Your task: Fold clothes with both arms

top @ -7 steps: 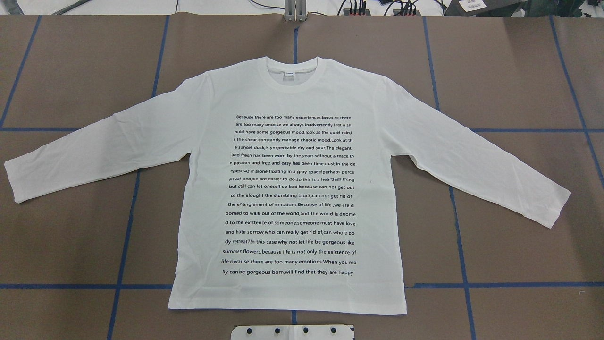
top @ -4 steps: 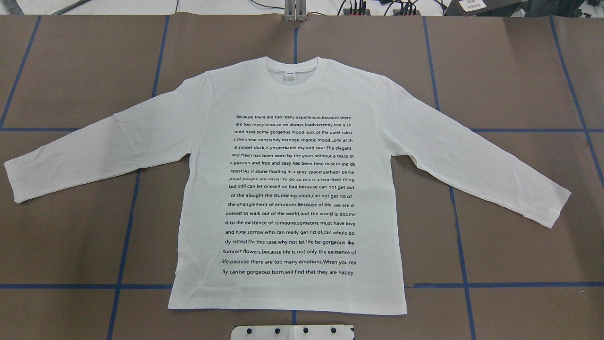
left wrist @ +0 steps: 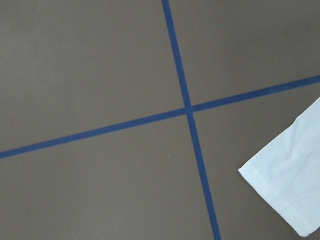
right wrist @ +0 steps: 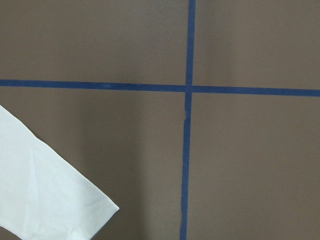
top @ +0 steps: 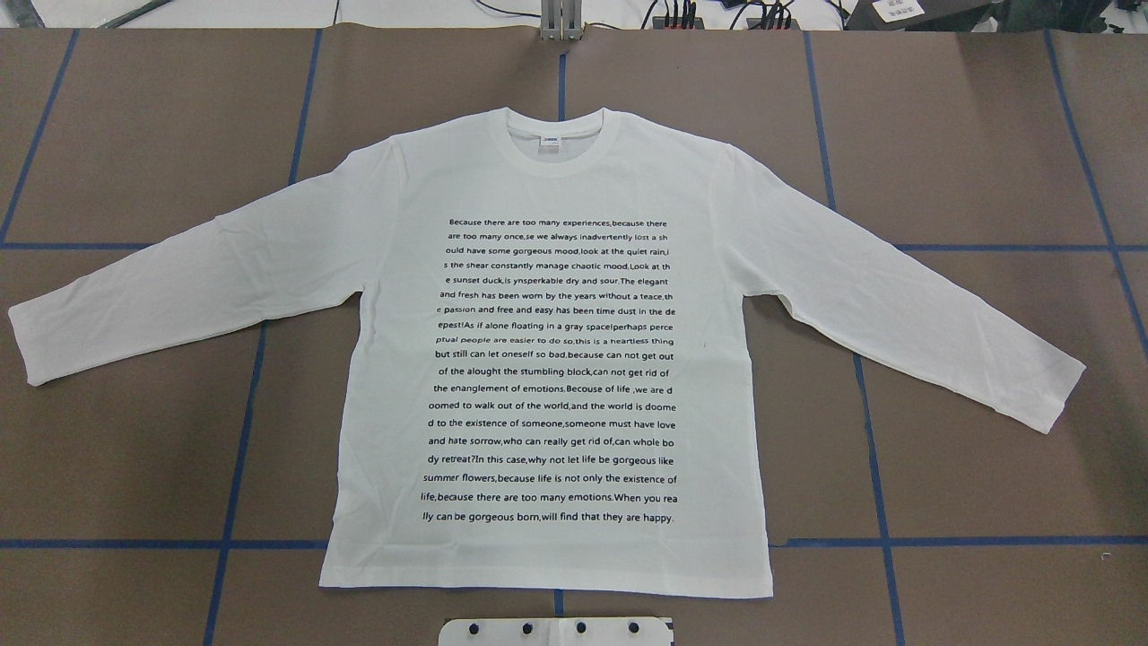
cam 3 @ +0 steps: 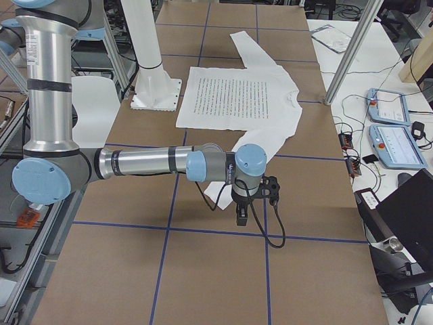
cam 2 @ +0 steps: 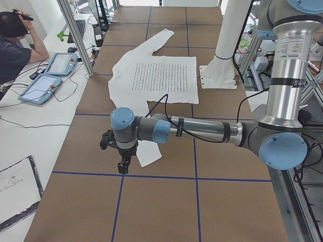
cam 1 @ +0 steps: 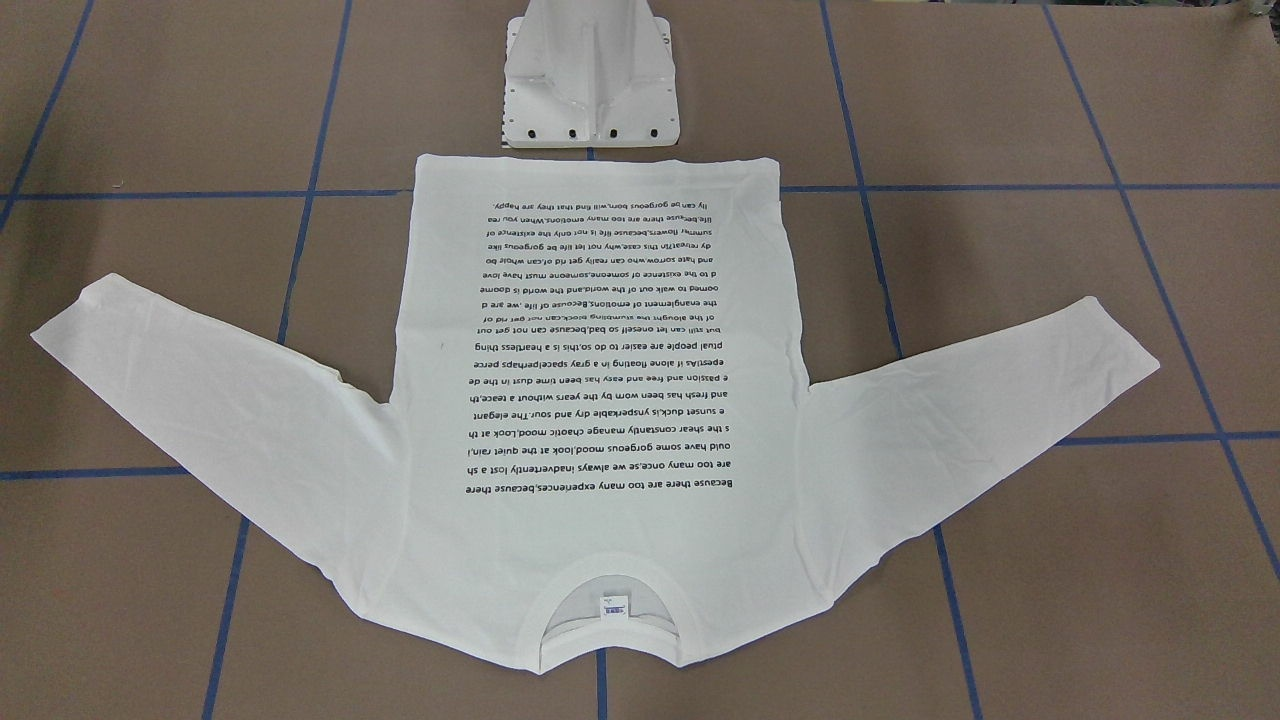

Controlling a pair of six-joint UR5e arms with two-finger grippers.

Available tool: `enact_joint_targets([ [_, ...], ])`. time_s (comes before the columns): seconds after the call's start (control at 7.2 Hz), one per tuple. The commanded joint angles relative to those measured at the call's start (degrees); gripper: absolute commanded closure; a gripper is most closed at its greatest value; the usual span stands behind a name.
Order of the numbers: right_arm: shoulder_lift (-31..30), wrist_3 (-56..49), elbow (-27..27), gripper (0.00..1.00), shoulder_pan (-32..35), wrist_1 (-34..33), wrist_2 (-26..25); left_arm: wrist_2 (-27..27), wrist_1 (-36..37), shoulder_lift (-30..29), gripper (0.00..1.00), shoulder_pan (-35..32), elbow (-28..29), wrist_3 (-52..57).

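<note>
Lowering the left gripper [cam 2: 122, 164] and right gripper [cam 3: 241, 215] onto the T-shirt [top: 547, 359] cuffs together should help; can't tell if they're wide.

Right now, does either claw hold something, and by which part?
Nothing: the T-shirt lies flat on the table, untouched; the left claw and the right claw hang clear of it.
</note>
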Motion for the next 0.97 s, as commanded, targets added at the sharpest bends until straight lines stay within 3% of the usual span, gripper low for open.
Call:
enact_joint_targets([
  [0.0, -1.5, 9.29, -0.04, 0.0, -7.79, 13.13, -1.56, -0.16, -2.72, 0.95, 0.0, 0.06, -0.56, 0.08],
  [0.42, -10.19, 32.84, -0.21, 0.0, -18.26, 39.95, -3.16, -0.95, -3.26, 1.04, 0.01, 0.06, -1.53, -0.18],
  [0.69, -10.38, 35.18, -0.92, 0.0, -24.78, 40.55, -7.08, -3.06, -3.26, 1.04, 0.01, 0.06, -1.79, -0.27],
  [0.83, -9.51, 35.27, -3.79, 0.01, -26.55, 41.07, -8.33, -3.06, -3.08, 1.13, 0.01, -0.03, -2.66, -0.36],
])
